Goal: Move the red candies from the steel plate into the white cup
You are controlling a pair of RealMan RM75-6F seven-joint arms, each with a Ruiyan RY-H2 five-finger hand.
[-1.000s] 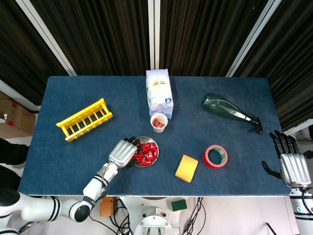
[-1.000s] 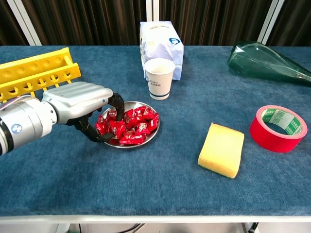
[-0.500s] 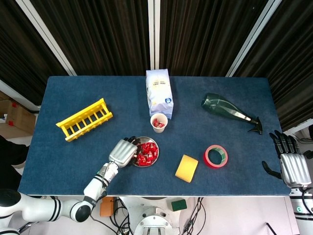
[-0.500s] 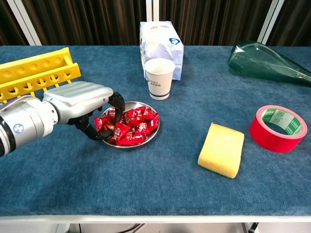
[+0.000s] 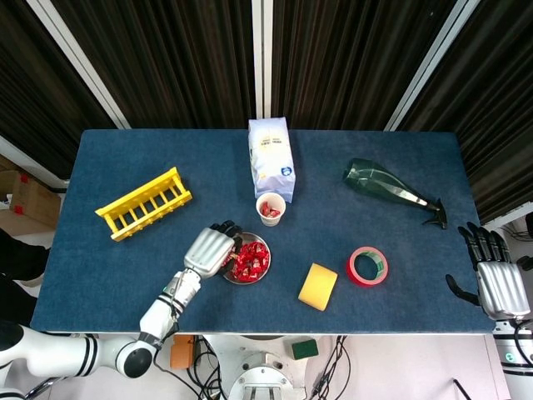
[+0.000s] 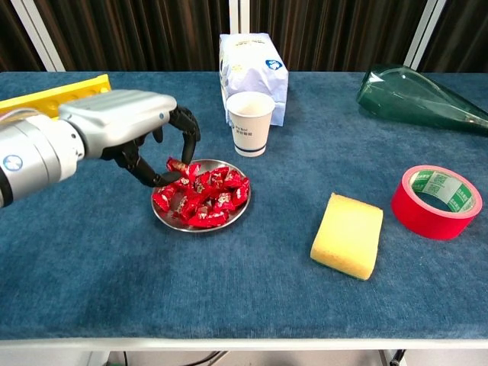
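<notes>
While a few red wrapped candies are already lying inside the small white paper cup [image 5: 271, 208], most of the task is judged to be left, since a full heap of red candies [image 6: 202, 197] is sitting on the round steel plate [image 6: 163, 218] near the middle of the blue desk [image 6: 252, 290]. The robot's left hand [image 6: 130, 130] is being held just above the plate's left edge, its dark fingers [image 6: 185, 133] curled and seemingly pinching one red candy [image 6: 174, 165] above the heap, though the grip is partly hidden. The cup is standing just behind the plate, in front of a white bag [image 6: 252, 65]. The right hand [image 5: 495, 279] is resting at the desk's far right edge, fingers extended, nothing being held.
</notes>
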